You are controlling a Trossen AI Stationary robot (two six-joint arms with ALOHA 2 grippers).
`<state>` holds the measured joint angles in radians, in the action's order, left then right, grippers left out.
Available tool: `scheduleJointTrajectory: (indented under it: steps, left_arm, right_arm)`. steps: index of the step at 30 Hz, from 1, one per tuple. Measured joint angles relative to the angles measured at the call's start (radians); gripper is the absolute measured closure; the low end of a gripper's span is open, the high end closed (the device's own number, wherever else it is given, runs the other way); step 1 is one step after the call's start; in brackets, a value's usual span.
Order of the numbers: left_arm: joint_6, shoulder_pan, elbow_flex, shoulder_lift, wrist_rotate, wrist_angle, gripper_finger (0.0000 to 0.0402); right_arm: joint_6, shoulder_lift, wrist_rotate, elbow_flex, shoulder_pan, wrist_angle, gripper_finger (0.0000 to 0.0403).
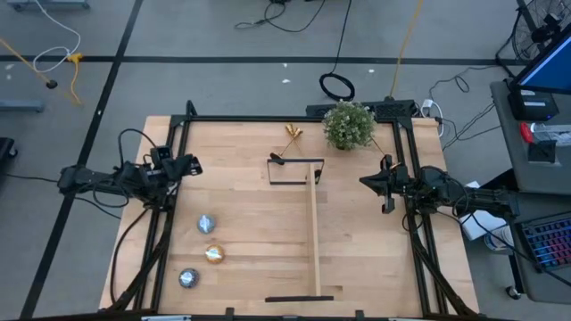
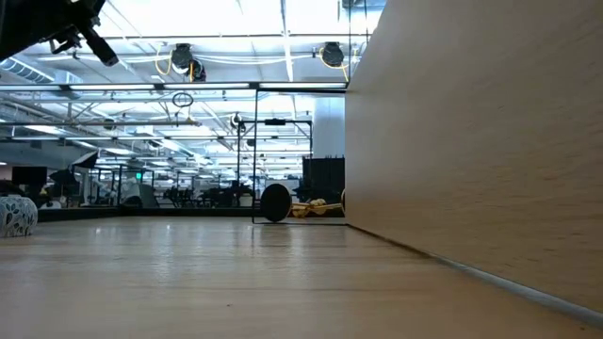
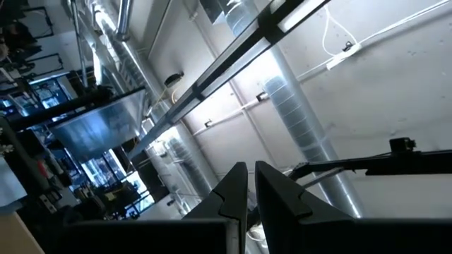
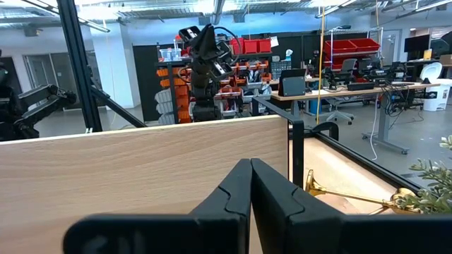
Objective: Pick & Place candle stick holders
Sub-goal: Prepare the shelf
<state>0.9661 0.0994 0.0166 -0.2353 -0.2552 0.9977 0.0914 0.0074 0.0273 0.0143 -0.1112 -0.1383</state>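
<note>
The gold candle stick holders (image 1: 293, 134) lie on the table near its far edge, just left of the potted plant. In the right wrist view one gold holder (image 4: 353, 194) lies on its side on the wood. They show far off in the low view as well (image 2: 311, 207). My left gripper (image 1: 189, 165) is shut at the table's left edge and tilted upward; its fingers (image 3: 251, 176) point at the ceiling. My right gripper (image 1: 366, 181) is shut at the right edge, pointing level toward the table's middle (image 4: 251, 166). Neither gripper holds anything.
A green potted plant (image 1: 348, 125) stands at the far edge. A thin upright wooden board (image 1: 314, 227) runs from the near edge to a black wire frame (image 1: 294, 169). Three low round discs (image 1: 206, 223) lie near the left front. Black frame rails border both sides.
</note>
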Motion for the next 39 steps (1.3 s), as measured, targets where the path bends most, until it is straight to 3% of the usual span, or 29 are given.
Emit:
scheduleJointTrajectory:
  steps: [13, 18, 29, 39]
  left_arm:
    - [0.011, 0.0, 0.0, 0.0, 0.019, -0.001, 0.0369]
    - [0.011, 0.0, 0.0, 0.0, 0.02, -0.001, 0.0369]
    - [0.006, 0.0, 0.0, 0.0, 0.022, -0.008, 0.0369]
    - [0.011, 0.0, 0.0, 0.0, 0.027, -0.06, 0.0369]
  right_arm:
    - [-0.012, 0.0, -0.006, 0.0, 0.0, -0.006, 0.0399]
    - [0.261, 0.0, -0.011, 0.0, 0.0, -0.104, 0.0399]
    - [0.717, 0.0, -0.396, 0.0, 0.0, -0.408, 0.0399]
    - [0.74, 0.0, -0.732, 0.0, 0.0, -0.617, 0.0399]
